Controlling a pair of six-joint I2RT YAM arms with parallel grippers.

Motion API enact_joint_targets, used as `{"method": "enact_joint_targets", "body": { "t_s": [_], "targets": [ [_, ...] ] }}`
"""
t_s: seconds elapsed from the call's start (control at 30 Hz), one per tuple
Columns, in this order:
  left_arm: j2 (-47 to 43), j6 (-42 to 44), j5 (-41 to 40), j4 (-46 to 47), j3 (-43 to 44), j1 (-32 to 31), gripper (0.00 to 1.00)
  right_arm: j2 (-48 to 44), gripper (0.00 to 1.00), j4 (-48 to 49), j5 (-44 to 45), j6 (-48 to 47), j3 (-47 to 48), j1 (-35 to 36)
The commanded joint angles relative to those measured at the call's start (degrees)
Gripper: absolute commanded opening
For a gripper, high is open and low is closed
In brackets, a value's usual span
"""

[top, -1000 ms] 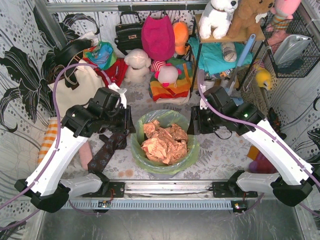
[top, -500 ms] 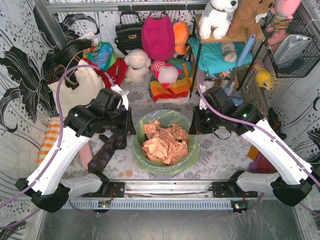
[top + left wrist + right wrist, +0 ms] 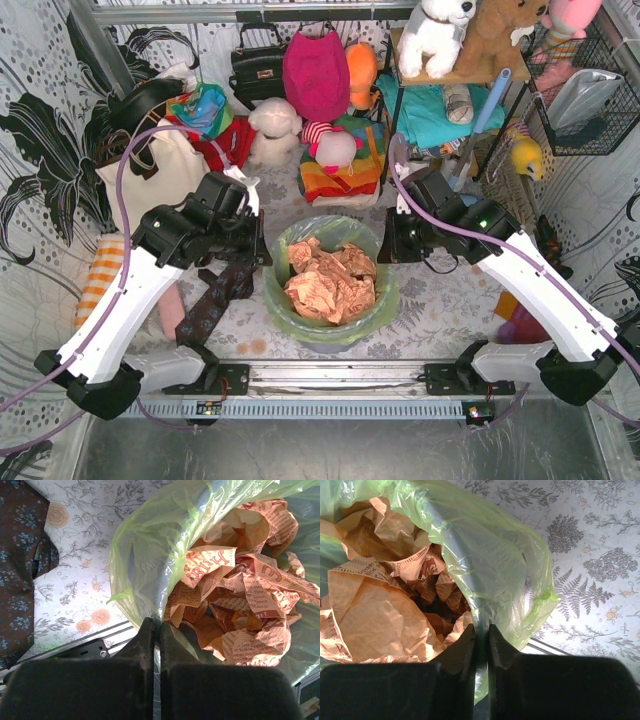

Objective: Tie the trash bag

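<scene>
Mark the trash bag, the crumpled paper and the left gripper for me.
trash bag (image 3: 338, 231), top external view, far rim of the green film.
crumpled paper (image 3: 328, 285), top external view, middle of the wad.
left gripper (image 3: 157, 628), left wrist view, between the fingertips at the bag's rim.

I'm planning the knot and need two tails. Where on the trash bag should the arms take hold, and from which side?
Pinch the thin overhanging rim of the trash bag at opposite sides, coming from outside: the film hangs slack there, while crumpled paper fills the middle. The left gripper and right gripper pinch there.
</scene>
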Motion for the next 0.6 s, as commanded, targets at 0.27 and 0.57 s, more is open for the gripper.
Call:
{"method": "enact_joint_targets", "body": {
  "t_s": [0.27, 0.57],
  "targets": [
    [5.6, 2.16, -0.17, 4.95, 6.92, -0.5, 0.0, 5.08, 0.0, 0.28, 10.03, -2.89, 8.71, 0.29],
    [10.27, 2.34, -2.75, 7.15, 9.56, -0.48, 0.0, 10.62, 0.0, 0.69, 14.58, -5.39, 12.66, -2.88]
  ]
}}
